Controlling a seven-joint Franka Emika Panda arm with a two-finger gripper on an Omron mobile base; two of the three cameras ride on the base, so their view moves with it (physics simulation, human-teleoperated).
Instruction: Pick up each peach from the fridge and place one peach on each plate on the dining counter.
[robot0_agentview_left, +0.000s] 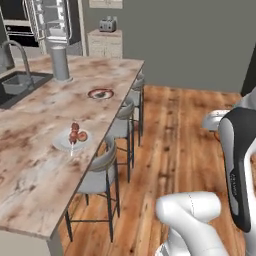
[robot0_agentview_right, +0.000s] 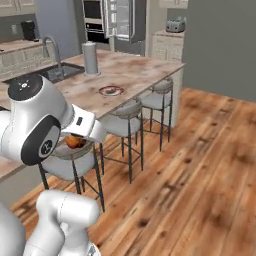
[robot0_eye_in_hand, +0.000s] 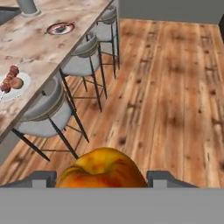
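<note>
My gripper (robot0_eye_in_hand: 103, 179) is shut on a peach (robot0_eye_in_hand: 101, 169), orange-red with a yellow blush, held low over the wood floor beside the stools. On the dining counter (robot0_agentview_left: 30, 165) a pale plate (robot0_agentview_left: 62, 142) carries a second peach (robot0_agentview_left: 82, 135) and a red meat skewer (robot0_agentview_left: 74, 132). The hand view shows that plate (robot0_eye_in_hand: 24, 78) at its left edge. Farther along the counter lies the white plate with a red rim (robot0_agentview_left: 100, 93) (robot0_eye_in_hand: 60, 28) (robot0_agentview_right: 111, 90), with no peach on it. The fridge (robot0_agentview_left: 50, 20) (robot0_agentview_right: 120, 20) stands far behind with a door open.
Three grey stools (robot0_agentview_left: 100, 170) (robot0_eye_in_hand: 43, 113) line the counter's floor side. A dark sink (robot0_agentview_left: 15, 85), a tall tap (robot0_agentview_left: 17, 50) and a grey cylinder (robot0_agentview_left: 60, 62) sit at the far end. A toaster (robot0_agentview_left: 107, 24) is on a back cabinet. Wood floor (robot0_eye_in_hand: 175, 87) opens to the right.
</note>
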